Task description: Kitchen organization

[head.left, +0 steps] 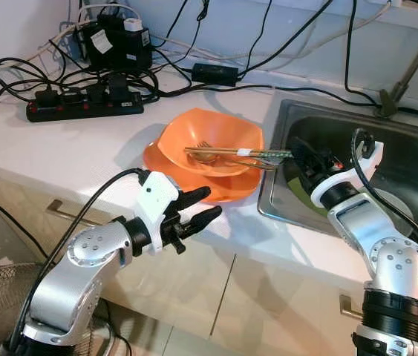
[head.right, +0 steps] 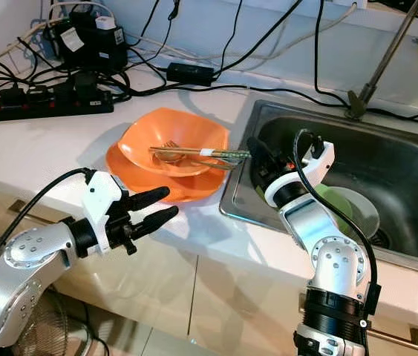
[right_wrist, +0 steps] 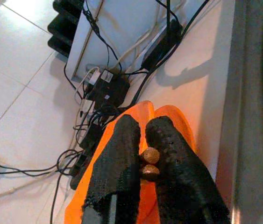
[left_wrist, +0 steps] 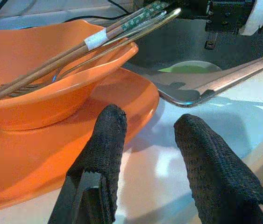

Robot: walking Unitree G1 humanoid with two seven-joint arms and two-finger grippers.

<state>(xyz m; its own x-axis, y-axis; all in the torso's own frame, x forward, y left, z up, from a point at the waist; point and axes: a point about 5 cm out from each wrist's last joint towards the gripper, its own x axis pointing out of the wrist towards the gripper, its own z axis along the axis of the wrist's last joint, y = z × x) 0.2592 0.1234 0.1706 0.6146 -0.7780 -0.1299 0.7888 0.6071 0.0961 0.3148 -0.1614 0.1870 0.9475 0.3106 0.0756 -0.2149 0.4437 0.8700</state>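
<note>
An orange bowl (head.left: 216, 133) sits on an orange plate (head.left: 227, 189) on the white counter, beside the sink. A pair of wooden chopsticks (head.left: 227, 151) and a metal fork (head.left: 206, 146) lie across the bowl, pointing toward the sink. My right gripper (head.left: 298, 157) hovers over the sink's left rim, shut on the chopsticks' ends (right_wrist: 149, 163). My left gripper (head.left: 207, 205) is open just in front of the plate's near edge, low over the counter, its fingers (left_wrist: 104, 144) holding nothing. The bowl (left_wrist: 38, 102) and chopsticks (left_wrist: 94, 39) lie close ahead of it.
The steel sink (head.left: 416, 163) on the right holds a green plate (head.right: 342, 204) and a white dish. A faucet pipe (head.left: 409, 67) rises behind it. A black power strip (head.left: 82, 104) and tangled cables crowd the back left of the counter (head.left: 67, 148).
</note>
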